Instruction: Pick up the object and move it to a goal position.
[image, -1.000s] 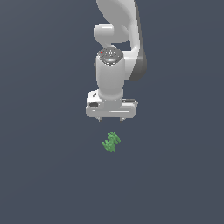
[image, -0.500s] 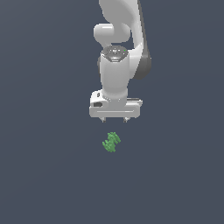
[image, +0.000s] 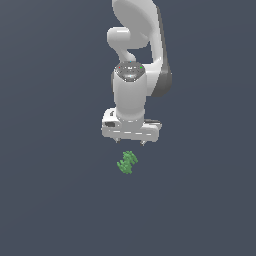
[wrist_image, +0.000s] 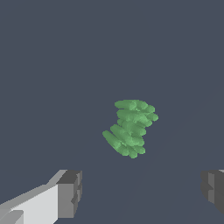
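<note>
The object (image: 127, 162) is a small bright green lumpy thing with ridged edges, lying on the dark grey floor. It also shows in the wrist view (wrist_image: 130, 127). My white gripper (image: 130, 142) hangs above and just behind it, pointing down, apart from it. In the wrist view the gripper (wrist_image: 142, 192) is open and empty, its two grey fingertips (wrist_image: 70, 192) set wide apart with the object beyond the gap between them.
The dark grey floor (image: 50, 200) is flat and featureless all around. The white arm (image: 135, 60) rises behind the gripper to the top of the exterior view. No goal marker shows.
The gripper has moved a little toward the exterior view's right and slightly lower, closer to the object. The object has not moved.
</note>
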